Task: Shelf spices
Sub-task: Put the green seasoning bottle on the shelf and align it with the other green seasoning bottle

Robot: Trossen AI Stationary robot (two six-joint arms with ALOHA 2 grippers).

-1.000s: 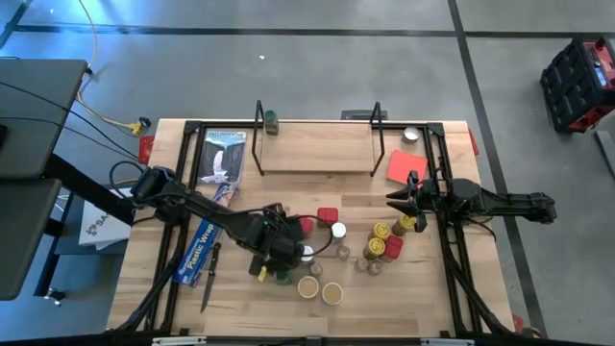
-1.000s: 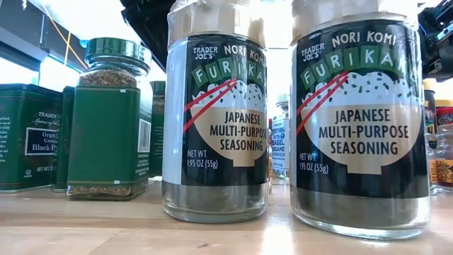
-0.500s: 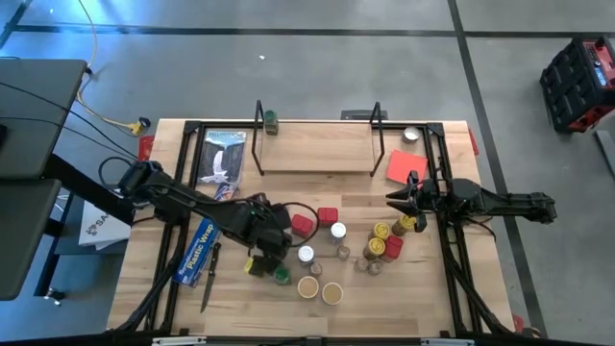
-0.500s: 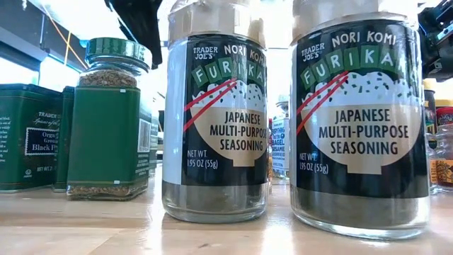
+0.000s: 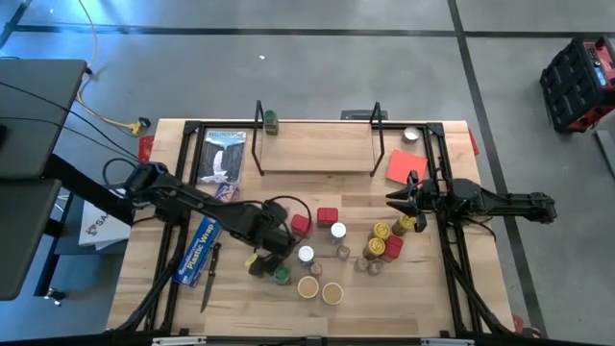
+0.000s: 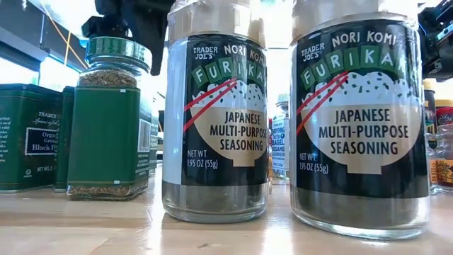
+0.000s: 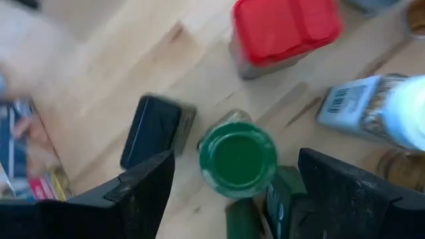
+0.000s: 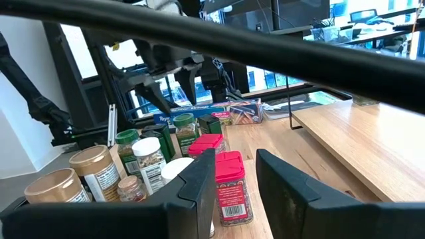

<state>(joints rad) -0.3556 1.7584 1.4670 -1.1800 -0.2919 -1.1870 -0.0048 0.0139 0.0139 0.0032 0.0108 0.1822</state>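
The left gripper (image 7: pixel 232 192) hangs wide open over a green-lidded jar (image 7: pixel 238 158), while the right gripper (image 8: pixel 234 189), probably empty, stands narrow.

Counts, high view: two arms, one claw each. One shelf (image 5: pixel 317 144) with one green-lidded jar (image 5: pixel 271 119) at its left end. Two tan-lidded jars (image 5: pixel 320 289) in front of shelf, three red tins (image 5: pixel 328 216), one blue box (image 5: pixel 202 247), one red card (image 5: pixel 405 164).
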